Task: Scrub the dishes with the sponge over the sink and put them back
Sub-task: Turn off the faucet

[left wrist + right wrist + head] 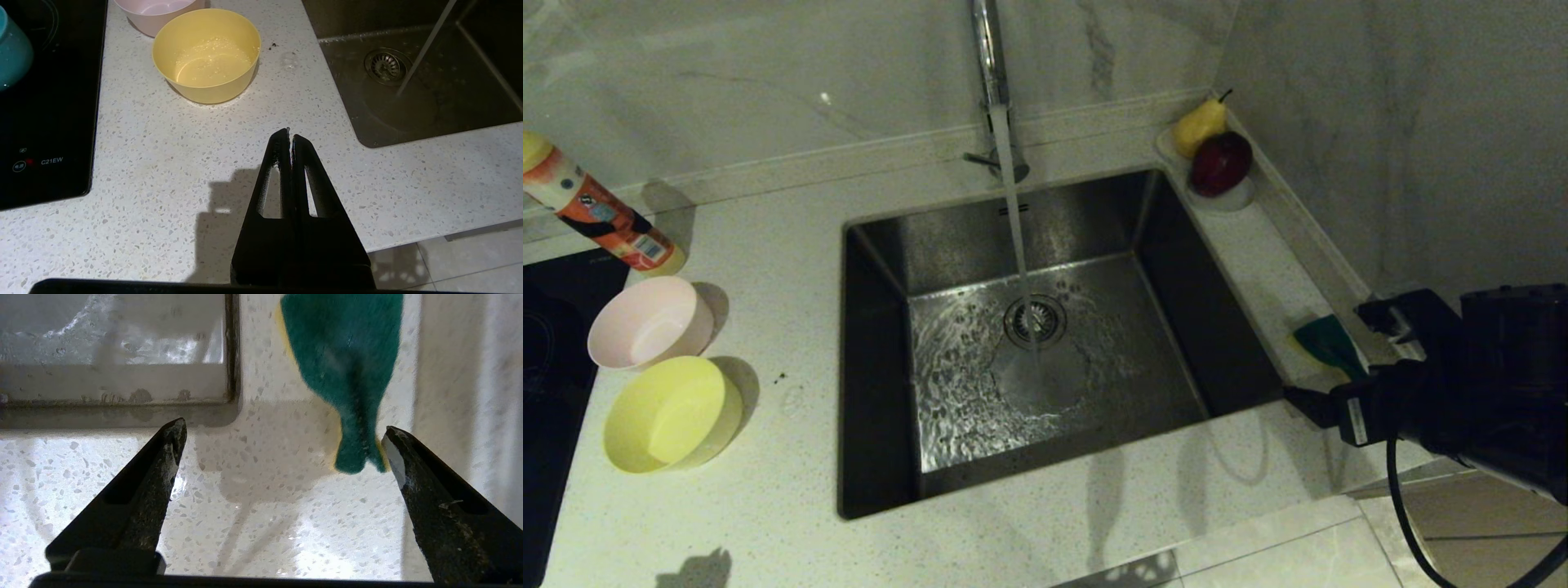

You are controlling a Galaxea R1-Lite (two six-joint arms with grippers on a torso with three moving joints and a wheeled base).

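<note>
The sponge [1327, 341] lies green face up on the narrow counter strip right of the sink [882, 269]. My right gripper [1325, 353] hovers open at its near end; in the right wrist view the sponge [347, 363] reaches between the fingertips of that gripper [284, 430], close to one finger, and the jaws stand wide. A pink bowl [649, 322] and a yellow bowl [670, 412] stand upright left of the sink. A light blue bowl [12, 53] sits on the cooktop, partly cut off. My left gripper [290, 132] hangs shut and empty over the front counter.
Water runs from the chrome tap [990, 49] onto the drain [1035, 320]. A clear dish with a pear and an apple [1213, 151] sits at the back right corner. A tilted bottle [600, 212] and the black cooktop [547, 367] are at far left. A wall stands close behind the sponge.
</note>
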